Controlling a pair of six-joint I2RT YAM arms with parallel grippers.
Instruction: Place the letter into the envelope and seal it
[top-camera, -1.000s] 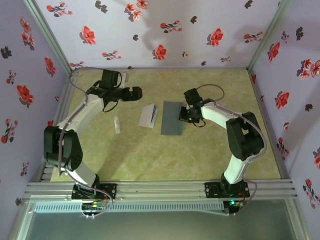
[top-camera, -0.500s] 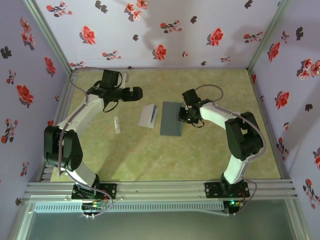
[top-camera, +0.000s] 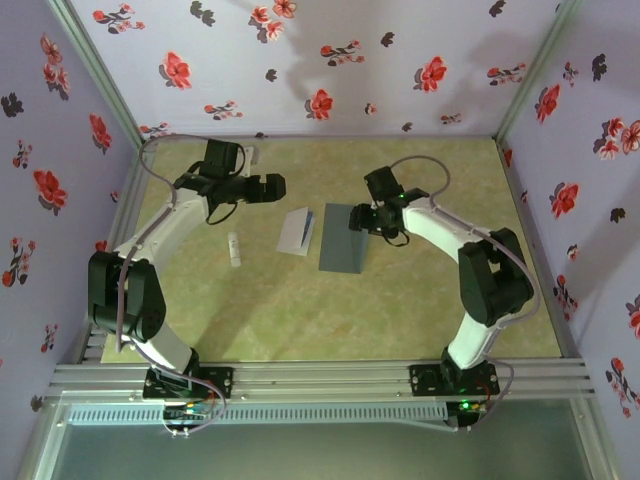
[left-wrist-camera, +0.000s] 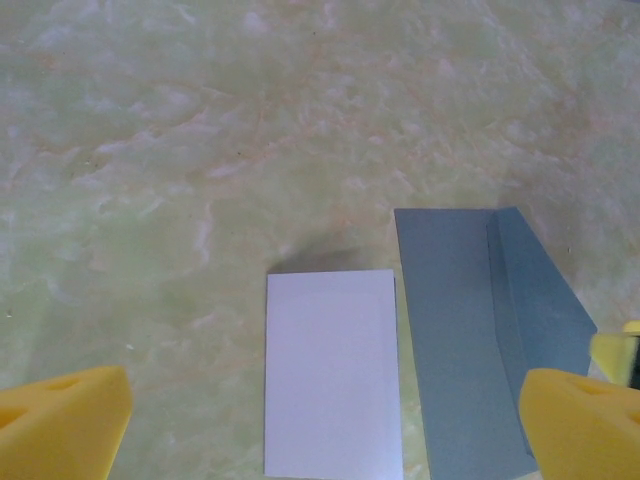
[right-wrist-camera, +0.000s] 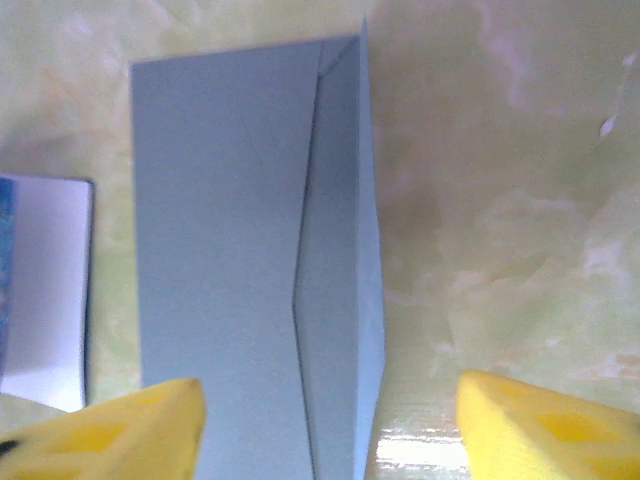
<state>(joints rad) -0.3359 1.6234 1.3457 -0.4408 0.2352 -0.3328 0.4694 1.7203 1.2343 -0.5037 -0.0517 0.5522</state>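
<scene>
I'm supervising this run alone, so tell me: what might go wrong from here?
1. The flap of the envelope is standing up, so the letter may jam at the opening.
2. The letter lies flat on the table beside the envelope; the open left gripper may struggle to pinch it, or nudge the envelope.
3. The open right gripper holds nothing, so the envelope can slide.

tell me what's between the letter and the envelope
Only a narrow bare strip of table separates the letter from the envelope, in the right wrist view.
</scene>
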